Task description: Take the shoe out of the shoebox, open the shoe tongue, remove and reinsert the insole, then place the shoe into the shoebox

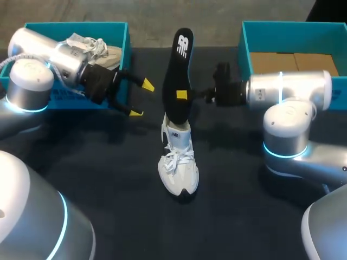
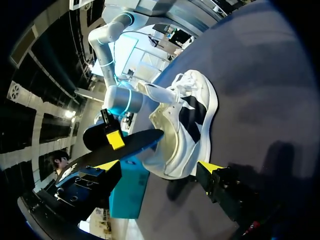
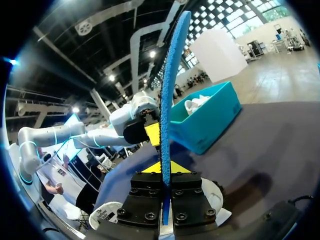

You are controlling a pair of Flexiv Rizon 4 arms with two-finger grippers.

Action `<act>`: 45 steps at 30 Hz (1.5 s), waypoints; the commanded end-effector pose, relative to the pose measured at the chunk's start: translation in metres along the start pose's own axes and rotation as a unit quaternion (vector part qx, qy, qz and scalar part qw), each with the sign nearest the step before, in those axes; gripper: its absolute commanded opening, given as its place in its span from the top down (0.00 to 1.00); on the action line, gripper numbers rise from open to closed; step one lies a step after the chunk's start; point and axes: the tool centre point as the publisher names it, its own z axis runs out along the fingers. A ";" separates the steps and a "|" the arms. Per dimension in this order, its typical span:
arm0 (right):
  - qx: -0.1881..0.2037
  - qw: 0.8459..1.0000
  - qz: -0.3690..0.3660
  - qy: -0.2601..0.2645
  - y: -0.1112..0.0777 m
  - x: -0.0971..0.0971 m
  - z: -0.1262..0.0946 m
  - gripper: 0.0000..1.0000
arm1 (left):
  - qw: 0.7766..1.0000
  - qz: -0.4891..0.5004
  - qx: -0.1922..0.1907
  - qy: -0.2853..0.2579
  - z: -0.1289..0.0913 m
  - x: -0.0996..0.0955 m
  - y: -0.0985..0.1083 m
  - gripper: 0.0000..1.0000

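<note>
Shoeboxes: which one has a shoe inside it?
The left shoebox, on the robot's left side: a white shoe lies in it. The right shoebox is the same teal but shows only brown cardboard inside.

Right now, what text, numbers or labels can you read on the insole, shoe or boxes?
Insole: white logo mark near its raised end; no legible words.
Shoe: small mark on the tongue, too small to read.
Left shoebox: pale print on its front wall, too blurred to read.
No numbers or signs visible.

matt dark cloth over the table [image 1: 108,179], soft white fabric shoe [image 1: 178,168], smooth matt black insole [image 1: 181,76]
</note>
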 end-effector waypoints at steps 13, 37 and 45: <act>-0.001 1.000 -0.004 0.006 0.003 -0.011 0.001 1.00 | 1.000 0.004 0.014 -0.003 0.008 -0.007 0.008 0.00; -0.002 0.998 -0.049 0.032 0.000 -0.016 0.010 1.00 | 1.000 0.004 0.014 -0.003 0.008 -0.007 0.008 0.00; -0.001 0.997 -0.066 0.047 -0.004 -0.023 0.016 1.00 | 1.000 0.004 0.014 -0.003 0.008 -0.007 0.008 0.00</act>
